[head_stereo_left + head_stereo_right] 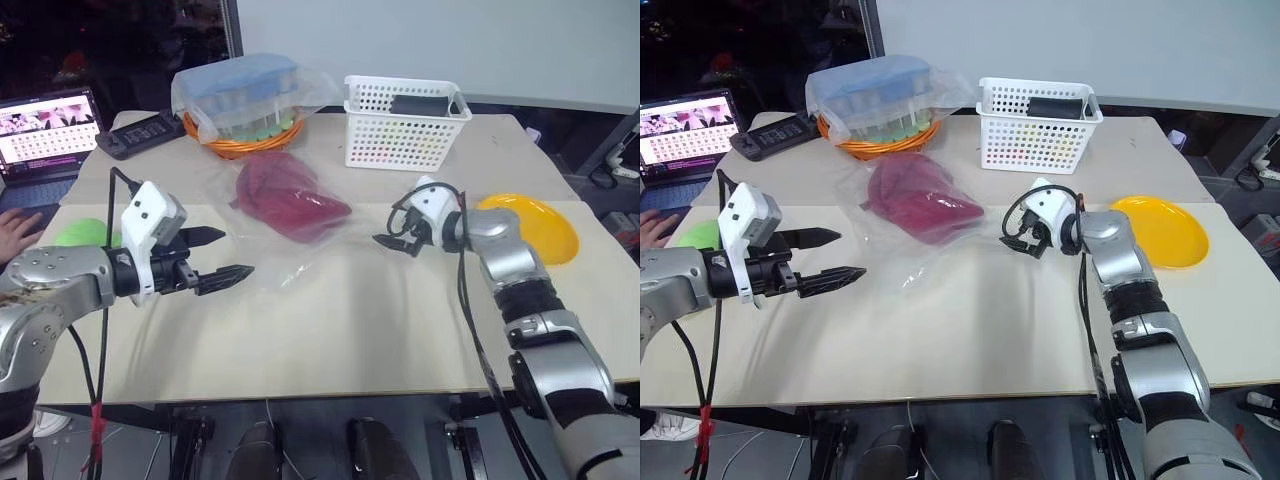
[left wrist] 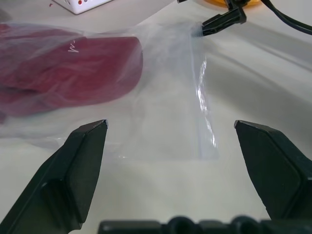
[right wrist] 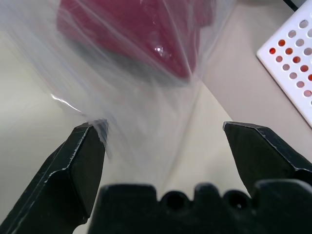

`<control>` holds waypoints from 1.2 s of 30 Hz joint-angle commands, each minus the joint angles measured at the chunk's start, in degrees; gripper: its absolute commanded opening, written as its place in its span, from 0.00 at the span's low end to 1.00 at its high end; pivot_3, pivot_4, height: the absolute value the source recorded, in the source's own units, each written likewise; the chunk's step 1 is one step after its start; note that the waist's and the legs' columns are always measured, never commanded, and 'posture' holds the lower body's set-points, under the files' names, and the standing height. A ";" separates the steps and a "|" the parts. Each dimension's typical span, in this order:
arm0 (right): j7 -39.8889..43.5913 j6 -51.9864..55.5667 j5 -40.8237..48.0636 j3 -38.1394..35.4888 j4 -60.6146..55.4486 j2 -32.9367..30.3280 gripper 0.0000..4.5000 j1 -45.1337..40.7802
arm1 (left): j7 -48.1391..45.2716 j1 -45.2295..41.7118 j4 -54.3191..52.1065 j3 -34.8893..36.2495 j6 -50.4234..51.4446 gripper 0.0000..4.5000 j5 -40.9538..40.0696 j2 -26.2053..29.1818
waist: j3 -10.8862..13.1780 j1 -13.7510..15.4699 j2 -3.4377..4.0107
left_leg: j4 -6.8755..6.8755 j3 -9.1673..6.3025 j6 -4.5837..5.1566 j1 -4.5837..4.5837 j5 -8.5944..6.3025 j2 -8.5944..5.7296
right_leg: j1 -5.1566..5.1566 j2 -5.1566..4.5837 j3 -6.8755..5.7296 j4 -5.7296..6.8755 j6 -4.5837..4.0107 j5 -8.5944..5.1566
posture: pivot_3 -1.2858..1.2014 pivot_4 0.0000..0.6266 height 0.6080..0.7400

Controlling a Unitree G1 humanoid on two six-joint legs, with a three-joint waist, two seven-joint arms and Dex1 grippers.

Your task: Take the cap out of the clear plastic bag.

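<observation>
Barely started: maroon cap (image 1: 288, 197) fully inside the clear plastic bag (image 1: 268, 232), bag flat on the table (image 1: 340, 330), nothing gripped yet; left gripper (image 1: 222, 256) spread wide and empty, hovering just short of the bag's near edge, cap ahead of its tips and toward the far side; right gripper (image 1: 398, 242) also spread wide and empty, tips right at the bag's free end, cap just beyond inside the film, one fingertip (image 3: 92, 131) at or touching the plastic in the right wrist view, contact not certain; judged remaining: pinch the bag with one gripper, find the opening, grip the cap with the other, pull it clear; which end of the bag is open not readable from here, likely the flat empty end between the two grippers; slippery film and soft fabric, so risk of dragging the whole bag instead of separating. Count: one cap; one loose bag; two grippers; one white perforated basket (image 1: 404, 125) beyond the right gripper; one yellow plate (image 1: 540, 226) outboard of the right gripper; one green soft lump (image 1: 82, 233) outboard of the left gripper; one plastic-draped blue box on an orange basket (image 1: 245, 100) beyond the cap; one laptop (image 1: 45, 130); one black remote-like device (image 1: 140, 134); one person's hand (image 1: 14, 232) near the laptop.
</observation>
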 commanded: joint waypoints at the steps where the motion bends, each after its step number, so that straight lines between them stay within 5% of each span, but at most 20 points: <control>1: -2.91 -5.01 -1.24 0.33 4.25 2.57 0.99 -3.31 | 0.40 -0.20 -1.71 2.26 0.08 1.00 -0.48 0.84 | 0.00 -0.03 0.00 | 0.00 0.00 0.00 0.00 0.00 0.00 | -0.01 0.00 0.01 -0.01 0.00 0.01 | 0.52 0.24 0.92; 9: -2.03 -6.80 0.11 0.33 -0.52 7.29 0.99 -1.22 | 1.41 1.57 -2.67 3.97 0.36 1.00 -0.68 0.77 | 0.00 0.12 0.00 | -0.01 -0.01 -0.01 -0.01 0.00 0.00 | -0.01 -0.01 0.00 0.00 0.00 0.00 | 0.52 0.24 0.92; 11: -1.67 -6.19 0.34 0.20 -3.98 7.02 0.90 -0.39 | 1.65 2.23 -2.99 4.42 0.35 1.00 -0.77 0.60 | 0.00 0.26 0.01 | -0.01 -0.02 -0.01 -0.01 0.00 0.01 | -0.01 -0.02 0.00 0.01 0.00 0.00 | 0.52 0.24 0.92; 23: -0.72 -2.52 0.35 0.17 -14.53 4.72 0.01 0.20 | 2.63 0.75 -4.13 3.21 1.38 1.00 -2.63 -0.66 | 0.00 0.24 0.00 | -0.01 -0.01 -0.02 0.00 0.01 0.01 | -0.01 -0.02 -0.02 0.04 0.00 0.00 | 0.52 0.24 0.92; 30: -0.83 -3.47 0.06 0.76 -12.97 5.58 0.01 -1.45 | 2.89 -10.61 -1.52 -4.56 1.75 1.00 -2.92 -2.91 | 0.00 0.41 0.00 | -0.01 -0.02 -0.03 -0.01 0.01 0.00 | 0.00 -0.01 -0.02 0.02 0.00 0.00 | 0.52 0.24 0.92; 36: -0.44 -3.03 0.26 1.44 -11.91 7.20 0.01 -1.57 | 2.84 -22.33 2.77 -14.14 2.01 1.00 -1.92 -12.12 | 0.00 0.45 -0.02 | 0.01 -0.07 -0.04 -0.01 0.03 -0.03 | 0.05 0.02 -0.02 0.02 0.03 0.03 | 0.52 0.24 0.92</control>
